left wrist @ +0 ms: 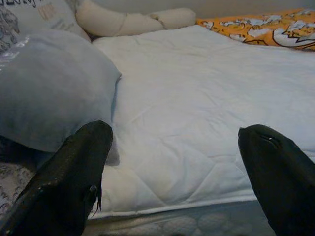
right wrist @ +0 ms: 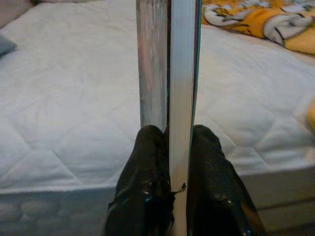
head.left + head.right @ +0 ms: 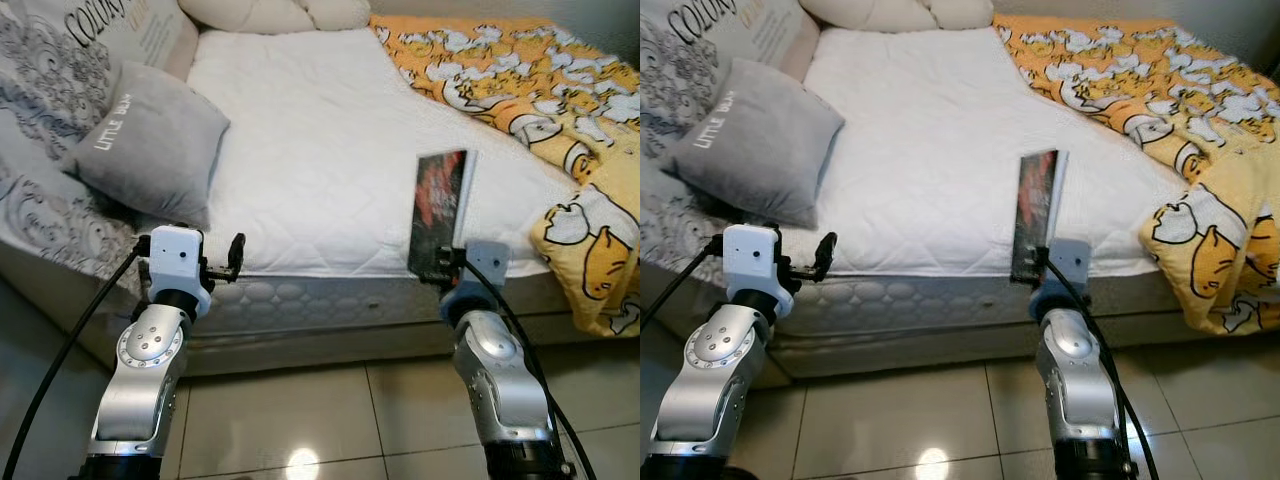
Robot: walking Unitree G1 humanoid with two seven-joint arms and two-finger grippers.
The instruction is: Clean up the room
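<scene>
The right gripper [image 2: 170, 147] pinches a thin book with a dark red-and-black cover and pale page edges [image 3: 438, 212] by its lower end, one black finger [image 2: 147, 162] pressed against the cover side and the other against the back cover. The book stands upright above the gripper, over the front edge of the white quilted mattress [image 3: 320, 150]. Beyond it and off to the gripper's right lies a crumpled orange-yellow blanket printed with white cartoon ducks [image 3: 520, 90], which spills over the bed's corner towards the glossy beige tiled floor [image 3: 300, 420].

The left gripper [image 1: 177, 162] hangs just in front of the mattress edge with its two black fingers spread wide and nothing between them. Ahead of it and to its left rests a soft grey square cushion with small white lettering [image 3: 150, 145], leaning on a larger grey-and-white patterned pillow [image 3: 50, 110]. Far ahead, at the head of the bed, lies a long cream bolster pillow [image 1: 133, 19].
</scene>
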